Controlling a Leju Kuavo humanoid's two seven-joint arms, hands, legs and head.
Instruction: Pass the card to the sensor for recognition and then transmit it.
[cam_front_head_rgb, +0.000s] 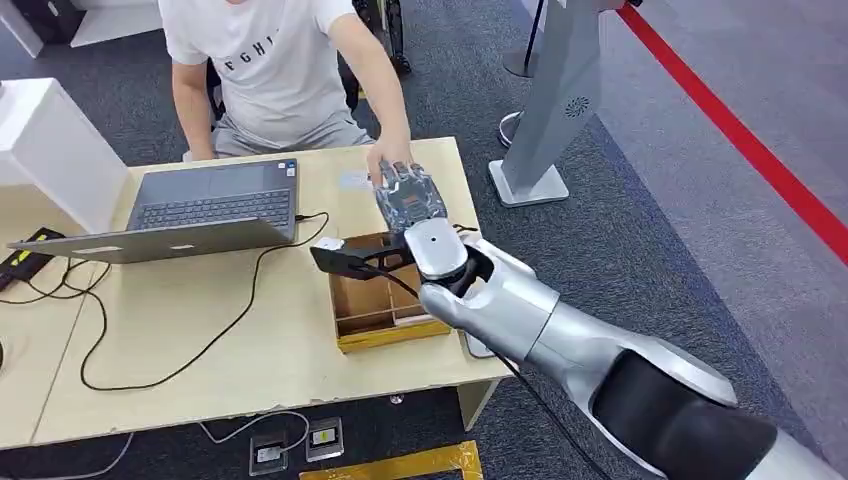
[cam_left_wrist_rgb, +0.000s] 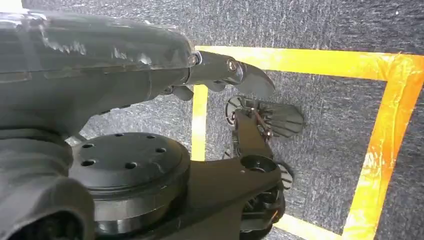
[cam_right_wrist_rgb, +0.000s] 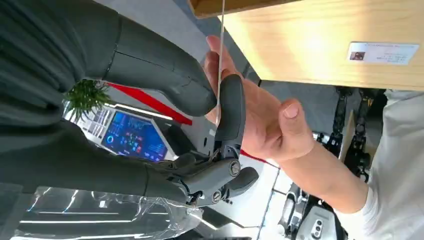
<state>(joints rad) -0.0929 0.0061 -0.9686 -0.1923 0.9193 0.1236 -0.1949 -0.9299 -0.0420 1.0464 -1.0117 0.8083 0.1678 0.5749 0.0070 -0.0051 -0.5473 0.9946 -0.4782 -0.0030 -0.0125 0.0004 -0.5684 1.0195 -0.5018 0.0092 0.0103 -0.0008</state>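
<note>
We reach the handover: our right hand (cam_right_wrist_rgb: 220, 107) pinches the thin card (cam_right_wrist_rgb: 220, 60) edge-on, a person's open hand (cam_right_wrist_rgb: 260, 122) waiting just behind it, so only the release seems left.

robot hand (cam_left_wrist_rgb: 235, 75): over floor | carpet (cam_left_wrist_rgb: 320, 150): dark grey | tape (cam_left_wrist_rgb: 380, 150): yellow-orange lines on carpet
</note>
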